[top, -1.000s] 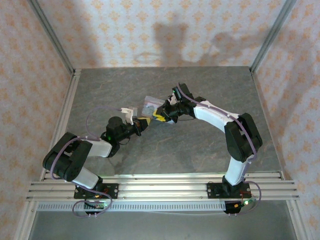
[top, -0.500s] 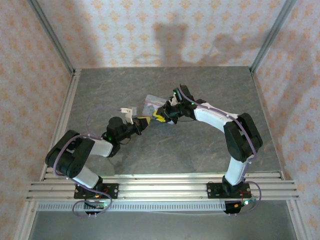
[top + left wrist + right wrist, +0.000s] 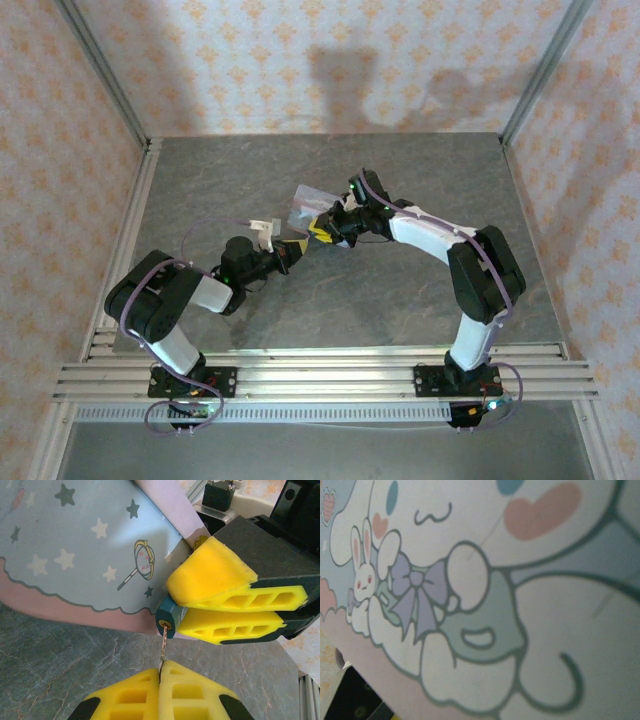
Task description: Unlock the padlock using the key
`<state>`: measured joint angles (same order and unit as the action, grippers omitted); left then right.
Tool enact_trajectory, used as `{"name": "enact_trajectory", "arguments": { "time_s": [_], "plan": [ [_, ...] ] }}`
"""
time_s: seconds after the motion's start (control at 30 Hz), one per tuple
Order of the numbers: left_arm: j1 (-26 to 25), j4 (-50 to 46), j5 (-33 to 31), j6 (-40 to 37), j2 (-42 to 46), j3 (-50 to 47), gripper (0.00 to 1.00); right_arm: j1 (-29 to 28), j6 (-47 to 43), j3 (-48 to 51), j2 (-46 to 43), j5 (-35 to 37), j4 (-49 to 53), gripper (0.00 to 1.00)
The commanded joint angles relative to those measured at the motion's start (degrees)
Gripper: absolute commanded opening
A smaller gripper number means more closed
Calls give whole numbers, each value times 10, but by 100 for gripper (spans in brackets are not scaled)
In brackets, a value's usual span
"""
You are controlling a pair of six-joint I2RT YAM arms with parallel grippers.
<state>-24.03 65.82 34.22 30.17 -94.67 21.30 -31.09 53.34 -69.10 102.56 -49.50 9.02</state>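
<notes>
The small teal padlock [image 3: 169, 617] with its gold keyhole is pinched between the yellow fingers [image 3: 215, 577] of my right gripper [image 3: 176, 605], which is shut on it. A thin gold key [image 3: 164, 647] runs from the keyhole down into my left gripper [image 3: 160, 672], which is shut on the key's end. In the top view, the left gripper [image 3: 290, 250] and the right gripper [image 3: 322, 230] meet tip to tip at mid-table. The pale-blue cartoon tin [image 3: 75, 555] stands tilted right behind the padlock, and its lid [image 3: 495, 580] is very close to the right wrist camera.
The tin [image 3: 305, 205] sits just beyond both grippers. The grey marbled tabletop [image 3: 400, 300] stretches around them. Aluminium rails [image 3: 330, 375] run along the near edge, another rail [image 3: 135, 230] lines the left side, and patterned walls enclose the table.
My left arm has shifted slightly right, its gripper still up against the right gripper. The tin has shifted slightly up and to the right.
</notes>
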Motion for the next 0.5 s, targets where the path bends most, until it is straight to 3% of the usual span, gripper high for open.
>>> {"name": "enact_trajectory", "arguments": {
  "time_s": [0.0, 0.17, 0.47],
  "plan": [
    [-2, 11, 6, -10, 14, 16, 0, -11, -47, -18, -18, -31, 40, 0],
    [10, -6, 12, -16, 25, 17, 0, -11, -95, -33, -18, -33, 91, 0],
    [14, -3, 29, -5, 17, 27, 0, -11, -115, -35, -11, -49, 91, 0]
  ]
}}
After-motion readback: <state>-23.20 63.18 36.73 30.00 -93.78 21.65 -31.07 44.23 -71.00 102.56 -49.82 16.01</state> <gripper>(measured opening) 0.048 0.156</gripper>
